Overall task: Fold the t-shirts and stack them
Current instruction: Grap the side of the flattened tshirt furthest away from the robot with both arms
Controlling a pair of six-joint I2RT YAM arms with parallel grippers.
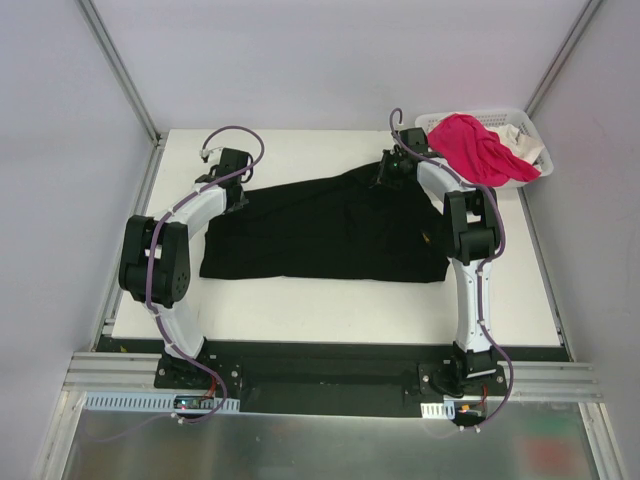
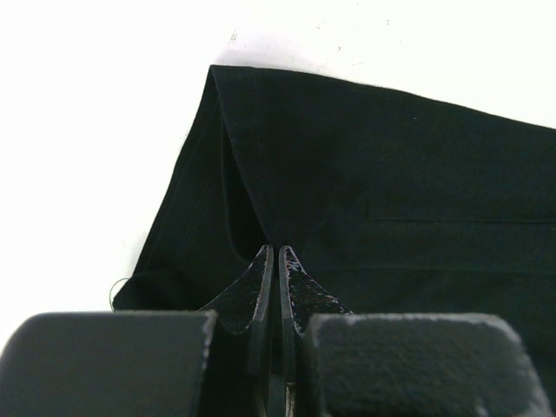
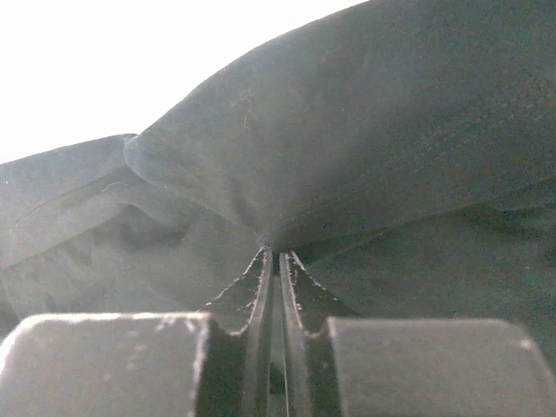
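Note:
The black t-shirt [image 1: 330, 228] lies spread on the white table, a small orange mark showing on its right part. My left gripper [image 1: 236, 188] is shut on its far left edge; the left wrist view shows the cloth [image 2: 365, 174] pinched into a ridge at the fingertips [image 2: 276, 252]. My right gripper [image 1: 385, 172] is shut on the far right edge, the cloth [image 3: 347, 148] bunched and lifted at the tips [image 3: 276, 254]. The pink t-shirt [image 1: 478, 148] and a white one [image 1: 515, 135] lie in the basket.
The white lattice basket [image 1: 535, 150] stands at the table's far right corner. Bare white table [image 1: 330, 310] shows in front of the black shirt and along the back. Grey walls and metal frame posts enclose the table.

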